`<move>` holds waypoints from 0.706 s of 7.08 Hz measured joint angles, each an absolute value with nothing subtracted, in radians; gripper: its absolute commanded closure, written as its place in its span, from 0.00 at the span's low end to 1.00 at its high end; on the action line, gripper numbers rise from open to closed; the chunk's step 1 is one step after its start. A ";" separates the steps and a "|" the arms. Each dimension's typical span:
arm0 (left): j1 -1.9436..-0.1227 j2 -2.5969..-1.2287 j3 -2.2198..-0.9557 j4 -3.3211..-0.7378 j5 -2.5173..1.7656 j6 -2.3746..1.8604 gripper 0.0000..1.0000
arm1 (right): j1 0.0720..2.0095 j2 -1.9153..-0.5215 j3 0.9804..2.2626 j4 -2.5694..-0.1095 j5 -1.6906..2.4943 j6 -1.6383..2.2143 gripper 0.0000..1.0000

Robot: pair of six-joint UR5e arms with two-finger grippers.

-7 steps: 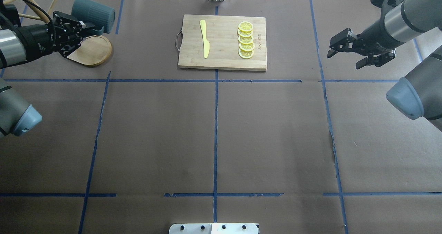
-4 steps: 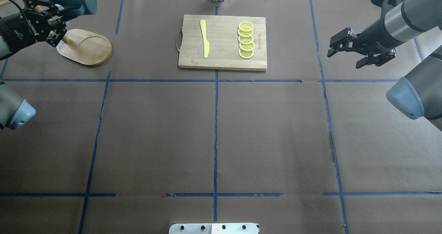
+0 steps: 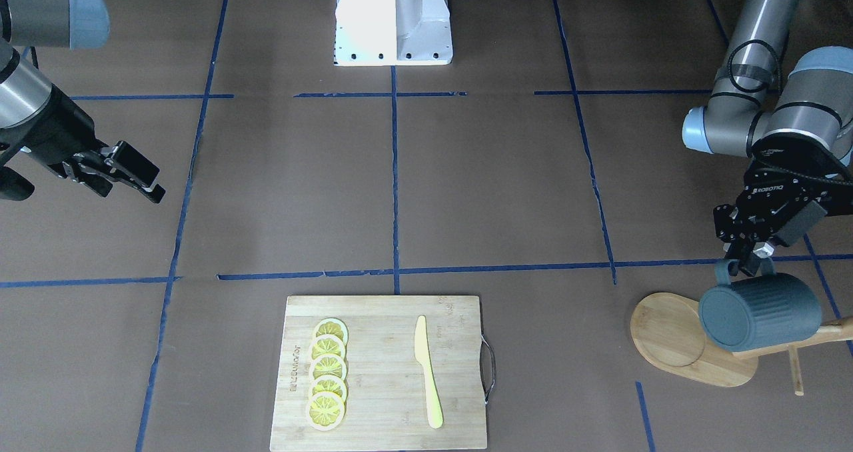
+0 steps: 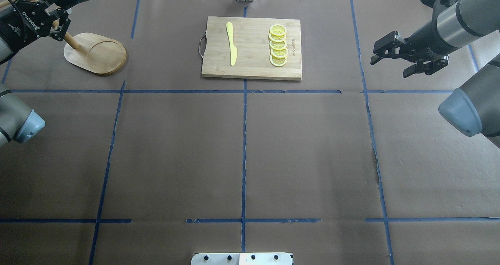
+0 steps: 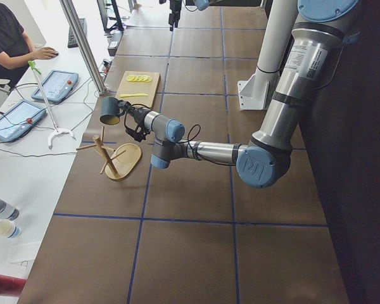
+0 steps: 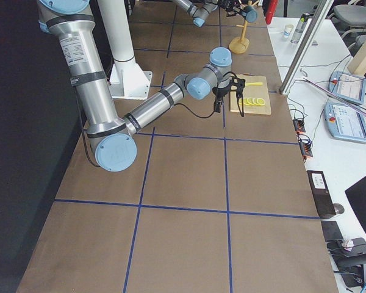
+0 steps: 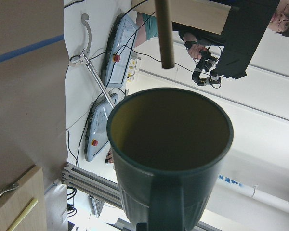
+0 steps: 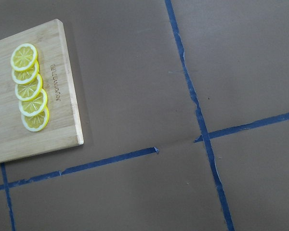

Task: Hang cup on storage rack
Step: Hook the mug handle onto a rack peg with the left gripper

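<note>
At the right edge of the front-facing view, your left gripper (image 3: 753, 260) is clenched on the handle of the cup (image 3: 760, 319). The cup hangs on its side over the storage rack (image 3: 666, 335), just beside the pole. Your right gripper (image 3: 158, 187) hovers released over the worktop (image 3: 400, 192) at far left.

From overhead, the cup sits in the far left corner. The cutting board (image 4: 252, 69) with lemon slices (image 4: 278, 46) and a yellow knife (image 4: 231, 44) lies mid-far.

In the left side view, the cup is held apart from the rack's pegs.

In the left wrist view, the cup's olive mouth faces the camera, and a wooden rod (image 7: 164, 33) ends just past its rim.

The right wrist view shows only board, slices and worktop.
</note>
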State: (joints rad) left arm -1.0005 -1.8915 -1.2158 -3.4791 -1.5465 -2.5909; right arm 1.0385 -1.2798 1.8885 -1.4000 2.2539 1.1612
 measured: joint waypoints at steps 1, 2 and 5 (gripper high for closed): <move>-1.001 -1.894 -1.190 -3.514 -1.542 -2.627 0.96 | 1.038 -1.280 1.890 -1.400 2.254 1.161 0.00; -1.002 -1.895 -1.162 -3.555 -1.541 -2.663 0.95 | 1.039 -1.280 1.891 -1.400 2.253 1.161 0.00; -1.005 -1.894 -1.122 -3.608 -1.522 -2.728 0.89 | 1.039 -1.282 1.905 -1.403 2.253 1.162 0.00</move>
